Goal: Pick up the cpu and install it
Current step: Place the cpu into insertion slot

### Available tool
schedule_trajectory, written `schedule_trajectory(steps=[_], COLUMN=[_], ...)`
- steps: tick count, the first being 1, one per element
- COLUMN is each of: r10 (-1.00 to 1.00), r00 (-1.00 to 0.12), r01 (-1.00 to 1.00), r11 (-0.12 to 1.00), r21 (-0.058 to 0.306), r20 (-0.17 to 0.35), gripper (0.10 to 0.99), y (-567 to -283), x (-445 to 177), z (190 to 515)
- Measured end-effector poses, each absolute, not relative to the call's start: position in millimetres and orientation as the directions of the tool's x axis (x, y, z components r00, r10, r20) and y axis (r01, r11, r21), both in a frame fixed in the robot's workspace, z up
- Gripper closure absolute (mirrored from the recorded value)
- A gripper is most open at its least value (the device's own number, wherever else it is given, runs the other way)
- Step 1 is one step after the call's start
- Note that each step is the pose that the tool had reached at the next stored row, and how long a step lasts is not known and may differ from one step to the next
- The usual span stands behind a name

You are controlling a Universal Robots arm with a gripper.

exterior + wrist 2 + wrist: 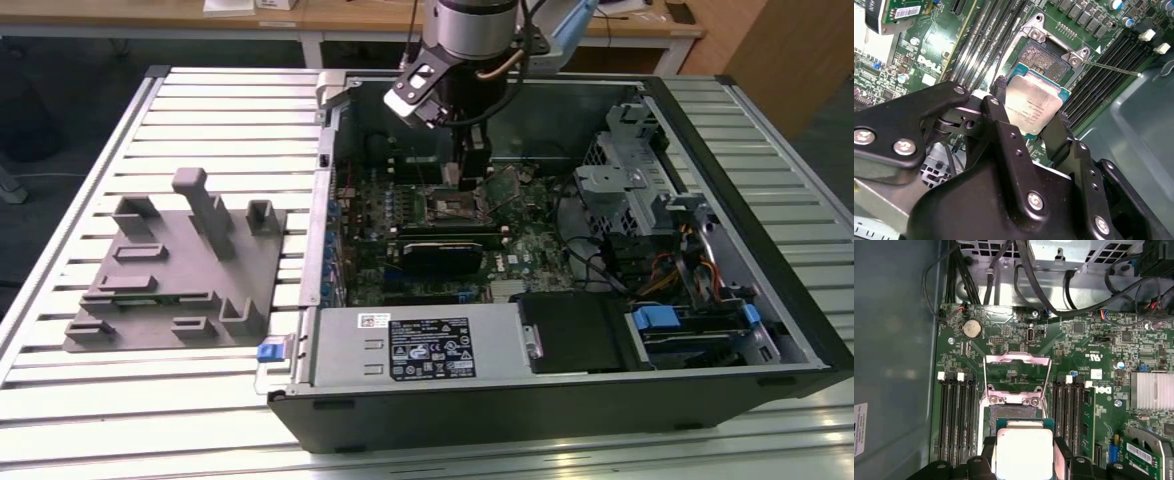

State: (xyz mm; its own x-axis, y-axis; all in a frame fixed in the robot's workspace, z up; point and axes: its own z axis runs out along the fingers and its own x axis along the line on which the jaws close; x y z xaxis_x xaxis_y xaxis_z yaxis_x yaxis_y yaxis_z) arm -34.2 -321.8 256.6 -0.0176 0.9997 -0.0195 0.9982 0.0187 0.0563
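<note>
1. Pale silver metal marks the cpu (1034, 106), pinched by two opposite edges between the black jaws, which are closed on it in both wrist views (1024, 452).
2. It hangs over the green motherboard (1089, 340), just short of the open socket (1013, 412) and, as far as I can judge, not touching it.
3. Progress: the pick-up looks done. The chip is off the grey fixture (180, 260), which stands on the slatted tabletop (80, 420) well apart from the arm, at the exterior view's left. Seating is not done: the socket's pin field (1046, 57) lies bare.
4. Edges: the metal load plate (1015, 372) stands hinged up at the far side of the socket, and a thin lever wire (1114, 67) runs out beside it. Memory slots (956, 415) flank the socket closely on both sides.
5. Room: the arm reaches down inside the open computer case (561, 410). A case wall (894, 340) rises near one bank of slots, and black cables (1054, 295) loop beyond the board, so the space around the socket seems tight.
</note>
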Motion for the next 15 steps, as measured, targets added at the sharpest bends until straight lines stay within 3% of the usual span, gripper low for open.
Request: schedule_trajectory(steps=[15], r10=[1.0], r00=[-0.019], r01=[0.998], r11=[0.02], r21=[0.056], r20=[-0.019], gripper=[0.549], y=[-321.1], x=[-34.2], z=[248.7])
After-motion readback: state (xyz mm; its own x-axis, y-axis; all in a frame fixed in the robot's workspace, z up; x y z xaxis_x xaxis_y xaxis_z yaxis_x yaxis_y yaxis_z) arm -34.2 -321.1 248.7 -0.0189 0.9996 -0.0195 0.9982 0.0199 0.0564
